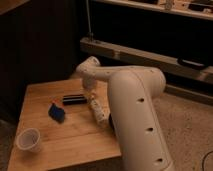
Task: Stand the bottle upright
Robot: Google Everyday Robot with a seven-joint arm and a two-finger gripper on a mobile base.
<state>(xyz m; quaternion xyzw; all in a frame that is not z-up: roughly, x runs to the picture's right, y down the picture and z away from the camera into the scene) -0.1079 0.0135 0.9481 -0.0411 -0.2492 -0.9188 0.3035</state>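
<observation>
The bottle (pixel 98 111) is small, slim and cream-white. It lies on its side on the wooden table (pixel 75 135), near the right edge, slanting from upper left to lower right. My gripper (pixel 92 97) hangs from the white arm's wrist, right over the bottle's upper end, between the bottle and the black bar. The wrist hides little of the gripper.
A black rectangular bar (pixel 74 99) lies just left of the gripper. A crumpled blue object (pixel 56 113) sits mid-table. A white cup (pixel 28 139) stands at the front left corner. My thick white arm (pixel 135 115) covers the table's right side. Dark shelving stands behind.
</observation>
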